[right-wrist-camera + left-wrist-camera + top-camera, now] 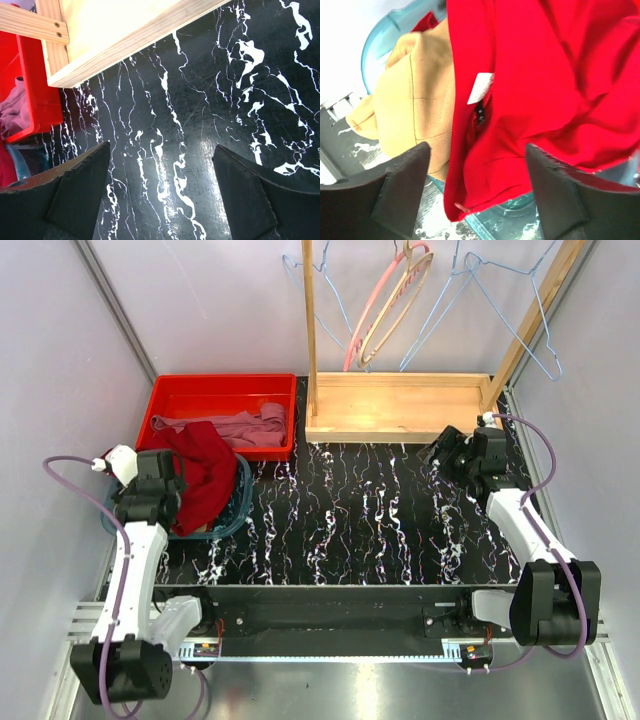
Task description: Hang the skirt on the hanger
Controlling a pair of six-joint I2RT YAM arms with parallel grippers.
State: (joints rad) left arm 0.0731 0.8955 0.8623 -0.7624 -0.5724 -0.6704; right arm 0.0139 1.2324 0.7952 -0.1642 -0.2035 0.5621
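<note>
1 skirt (415, 100), bunched (axis unclr)

The tan soft cloth skirt (415, 100) I'm after is mostly buried under the dark red garment (545, 75). From above I can barely make any of it out in the teal plastic basket (243, 498). The red garment runs off the left wrist picture's top and right edges. A small white tag (481, 87) sits among the red garment's folds; I can't read it or tell whose it is. Overhead, the thin light-blue wire hangers (430, 320) lose their hooks to the top edge.
</note>
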